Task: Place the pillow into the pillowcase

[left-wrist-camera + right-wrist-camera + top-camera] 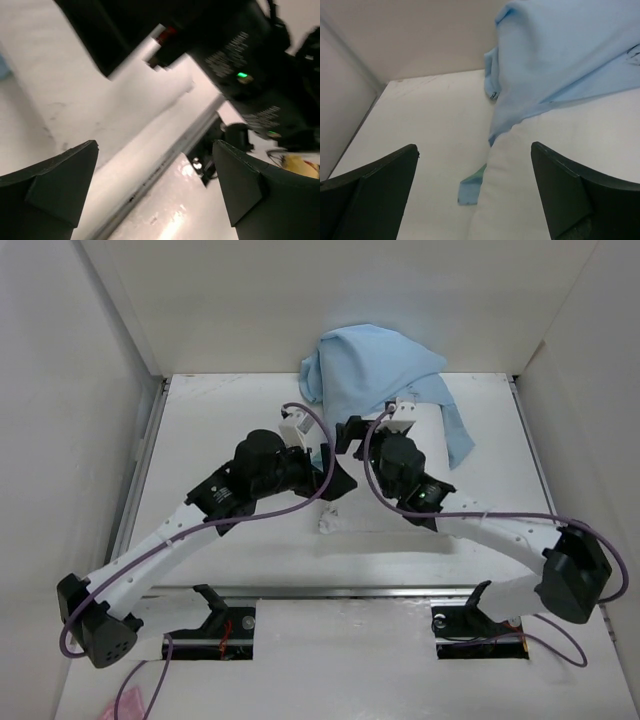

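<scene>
- Currently the left arm (170,540) runs from the near-left corner in towards the middle of the table (215,415).
- The left gripper (155,195) has its jaws wide apart with nothing between them. Its wrist view is blurred, showing the white pillow, bare table, the metal rail (165,167) at the near edge and the black body of the right arm (250,75).
- The pillow (560,160) lies mid-table under both wrists. Most of it is bare white.
- The pillow's far end is covered by the pillowcase (370,365). I cannot tell whether that end is inside the sleeve or just under it.
- The pillowcase is bunched at the far edge of the table against the back wall (330,300), matte blue face up. One strip of it trails down along the pillow's right side.
- A small mint-green scrap (472,185) of fabric lies on the table just beside the pillow's left edge, seen in the right wrist view.
- The right gripper (475,195) has its jaws wide apart, gripping nothing. It sits over the pillow's left edge, pointing at the pillowcase. It does not touch the pillow.
- The right arm comes in from the near-right corner, its wrist close to the left wrist over the pillow.
</scene>
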{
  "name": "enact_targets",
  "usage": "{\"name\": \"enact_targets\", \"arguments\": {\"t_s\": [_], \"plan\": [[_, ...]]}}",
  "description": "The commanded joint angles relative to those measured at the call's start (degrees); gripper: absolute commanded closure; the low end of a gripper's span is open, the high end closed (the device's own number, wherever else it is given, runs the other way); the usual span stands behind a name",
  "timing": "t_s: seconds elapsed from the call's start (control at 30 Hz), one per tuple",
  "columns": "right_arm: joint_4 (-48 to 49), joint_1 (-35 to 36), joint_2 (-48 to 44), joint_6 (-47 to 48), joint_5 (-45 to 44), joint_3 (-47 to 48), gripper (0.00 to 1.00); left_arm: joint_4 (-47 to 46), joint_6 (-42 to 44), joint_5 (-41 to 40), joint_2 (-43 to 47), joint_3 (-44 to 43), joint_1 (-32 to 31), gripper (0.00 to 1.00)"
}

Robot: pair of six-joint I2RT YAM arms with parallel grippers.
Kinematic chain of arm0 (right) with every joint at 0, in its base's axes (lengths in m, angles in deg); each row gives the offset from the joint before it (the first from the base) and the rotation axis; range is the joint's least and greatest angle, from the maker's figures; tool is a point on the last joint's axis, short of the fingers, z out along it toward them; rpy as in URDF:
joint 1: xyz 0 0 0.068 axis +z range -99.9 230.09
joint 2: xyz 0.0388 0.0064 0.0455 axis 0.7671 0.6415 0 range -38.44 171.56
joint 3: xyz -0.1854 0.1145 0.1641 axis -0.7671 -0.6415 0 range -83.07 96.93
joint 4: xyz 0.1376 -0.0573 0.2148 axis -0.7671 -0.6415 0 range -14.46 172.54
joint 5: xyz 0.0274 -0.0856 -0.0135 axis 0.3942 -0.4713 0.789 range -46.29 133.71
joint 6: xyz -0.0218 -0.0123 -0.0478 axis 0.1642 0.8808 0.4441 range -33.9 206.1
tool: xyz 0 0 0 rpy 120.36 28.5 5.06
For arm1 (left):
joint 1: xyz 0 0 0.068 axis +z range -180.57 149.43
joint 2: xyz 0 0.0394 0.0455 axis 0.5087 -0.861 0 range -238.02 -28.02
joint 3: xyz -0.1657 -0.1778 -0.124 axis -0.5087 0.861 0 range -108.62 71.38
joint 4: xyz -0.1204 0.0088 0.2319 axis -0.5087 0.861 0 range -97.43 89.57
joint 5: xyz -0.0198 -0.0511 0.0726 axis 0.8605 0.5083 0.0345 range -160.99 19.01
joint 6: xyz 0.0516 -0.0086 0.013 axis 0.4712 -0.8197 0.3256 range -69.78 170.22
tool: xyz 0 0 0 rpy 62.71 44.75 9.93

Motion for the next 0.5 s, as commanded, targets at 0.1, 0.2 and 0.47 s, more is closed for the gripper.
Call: {"name": "enact_targets", "arguments": {"t_s": [0.1, 0.2, 0.47], "plan": [[-32.1, -6.4, -5.4, -13.1, 5.5, 6.9, 0.0, 3.8, 5.6, -15.3, -2.2, -5.9, 0.4, 0.0], [-35.3, -18.8, -6.0, -17.1, 14.2, 4.7, 0.0, 5.4, 7.0, -18.7, -5.8, -8.6, 0.4, 0.0], [-33.8, -30.3, -4.5, -16.6, 28.2, -3.9, 0.0, 4.1, 11.3, -19.4, -10.9, -10.8, -1.8, 0.0]]}}
